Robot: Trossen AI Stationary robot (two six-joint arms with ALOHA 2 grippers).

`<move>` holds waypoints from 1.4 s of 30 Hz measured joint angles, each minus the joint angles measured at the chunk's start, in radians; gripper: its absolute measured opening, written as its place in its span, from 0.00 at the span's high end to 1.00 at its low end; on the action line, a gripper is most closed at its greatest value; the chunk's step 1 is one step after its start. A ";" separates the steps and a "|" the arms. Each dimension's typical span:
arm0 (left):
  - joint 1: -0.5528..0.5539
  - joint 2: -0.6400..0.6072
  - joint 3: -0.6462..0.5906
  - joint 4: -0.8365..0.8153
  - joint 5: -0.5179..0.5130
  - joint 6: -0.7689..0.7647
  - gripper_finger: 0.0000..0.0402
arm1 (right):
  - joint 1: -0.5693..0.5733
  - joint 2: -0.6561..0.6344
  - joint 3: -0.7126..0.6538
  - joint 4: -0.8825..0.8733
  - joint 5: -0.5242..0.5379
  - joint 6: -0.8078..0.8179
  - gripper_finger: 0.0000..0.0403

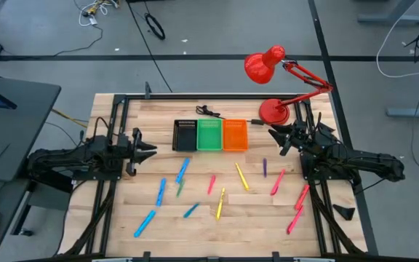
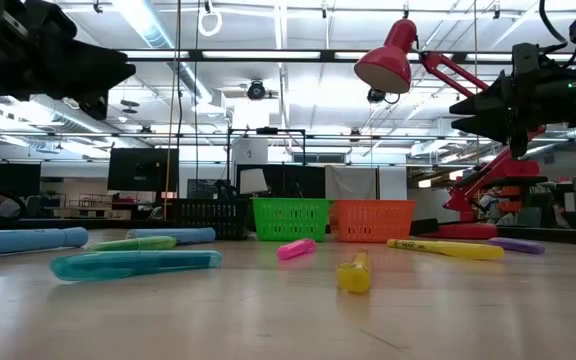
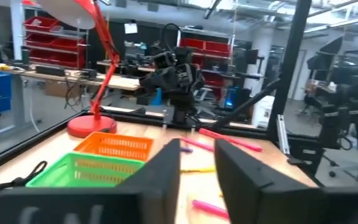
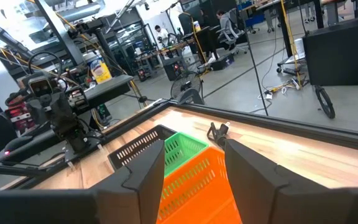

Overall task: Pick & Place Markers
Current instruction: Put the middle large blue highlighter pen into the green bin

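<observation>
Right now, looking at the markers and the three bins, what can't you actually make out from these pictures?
- Insides of the black bin, green bin and orange bin: too small in the high view, walls hide them in the low view.
- Marker caps and printing: too small from above, blurred in the low view.
- Blue marker: cut off by the low view's edge.
- Most markers: the left pincer and right pincer block the wrist views.
</observation>
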 joint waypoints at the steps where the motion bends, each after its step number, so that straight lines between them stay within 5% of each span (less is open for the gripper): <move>1: 0.000 0.000 0.001 0.002 0.008 0.002 0.68 | 0.000 0.000 0.000 0.000 0.000 0.000 0.58; 8: 0.000 0.001 0.050 -0.028 -0.059 0.006 0.44 | 0.000 0.000 0.000 0.000 0.000 0.000 0.58; 14: 0.000 0.028 0.198 -0.214 -0.107 -0.058 0.34 | 0.000 0.000 0.000 0.000 0.000 0.000 0.58; 23: 0.000 0.226 0.496 -0.528 -0.136 -0.207 0.37 | 0.000 0.000 0.000 0.000 0.000 0.000 0.58; 42: 0.000 0.644 0.925 -0.839 -0.151 -0.599 0.41 | 0.000 0.000 0.000 0.000 0.000 0.000 0.58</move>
